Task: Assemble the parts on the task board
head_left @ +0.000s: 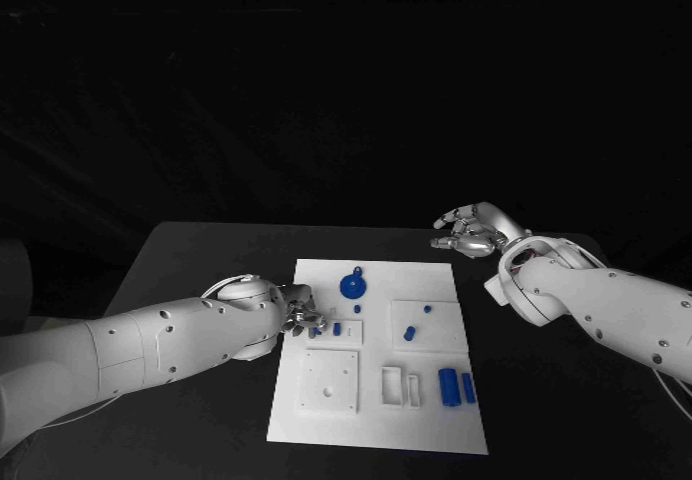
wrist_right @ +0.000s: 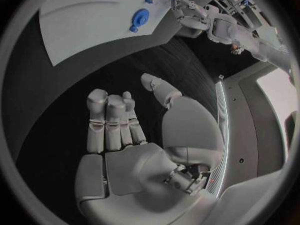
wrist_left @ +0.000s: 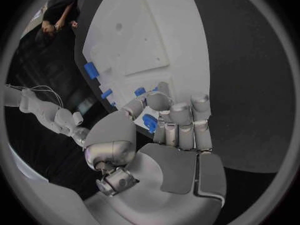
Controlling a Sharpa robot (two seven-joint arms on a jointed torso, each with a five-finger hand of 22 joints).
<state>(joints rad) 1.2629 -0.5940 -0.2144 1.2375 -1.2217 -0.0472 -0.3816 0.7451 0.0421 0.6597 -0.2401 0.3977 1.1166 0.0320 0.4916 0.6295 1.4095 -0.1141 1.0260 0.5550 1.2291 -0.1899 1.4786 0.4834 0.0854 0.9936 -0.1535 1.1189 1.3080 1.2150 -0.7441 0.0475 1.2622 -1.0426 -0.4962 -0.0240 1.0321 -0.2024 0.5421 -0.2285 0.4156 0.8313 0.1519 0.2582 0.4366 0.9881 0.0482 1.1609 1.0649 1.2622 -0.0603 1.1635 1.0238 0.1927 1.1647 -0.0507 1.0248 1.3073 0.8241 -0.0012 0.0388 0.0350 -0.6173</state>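
Task board (head_left: 378, 420), a flat white plate w/ small blue parts (head_left: 457, 386), lies mid table (head_left: 188, 260). Head view: left hand (head_left: 299, 312) at its left edge, right hand (head_left: 472, 231) off it, fingers apart, empty. Left wrist view: fingers (wrist_left: 180, 117) pinch a blue part (wrist_left: 150, 122). Right wrist view: round blue part (wrist_right: 139, 19).

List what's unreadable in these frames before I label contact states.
- Head view: left hand covers the task board edge; any part under it is hidden.
- Left wrist view: blue part sits between fingers; firm hold unclear.
- Head view: small parts too small for shape.
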